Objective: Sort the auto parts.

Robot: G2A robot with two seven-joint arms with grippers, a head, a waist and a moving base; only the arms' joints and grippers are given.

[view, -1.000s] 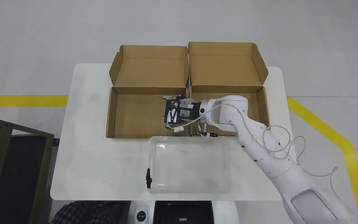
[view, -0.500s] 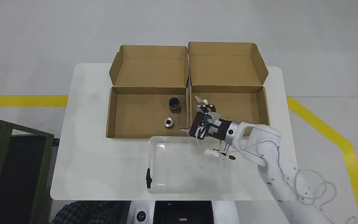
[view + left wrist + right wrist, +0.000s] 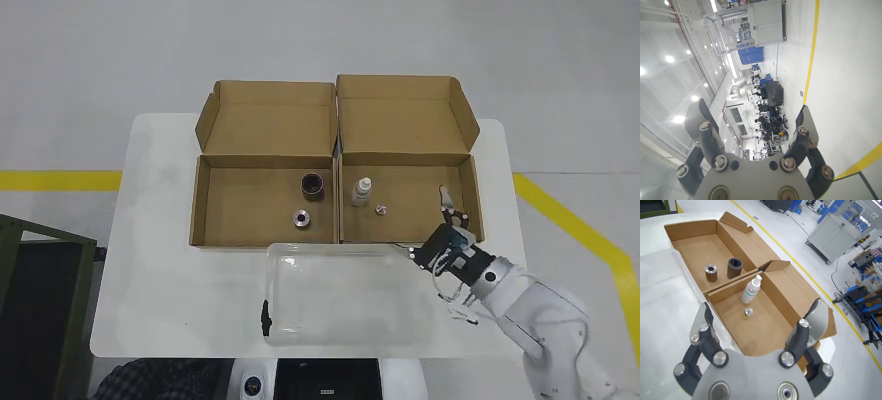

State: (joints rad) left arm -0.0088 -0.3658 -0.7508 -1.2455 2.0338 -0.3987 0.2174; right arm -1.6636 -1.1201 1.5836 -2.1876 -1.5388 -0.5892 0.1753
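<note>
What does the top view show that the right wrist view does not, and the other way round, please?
Top view alone: a small black item at the left rim of the clear bin, and the whole white table. Right wrist view alone: the right gripper seen plainly with jaws open, and workshop racks beyond. Both: the left box holding a dark cylinder and a silver one, the right box holding a spray bottle and a small metal part.
</note>
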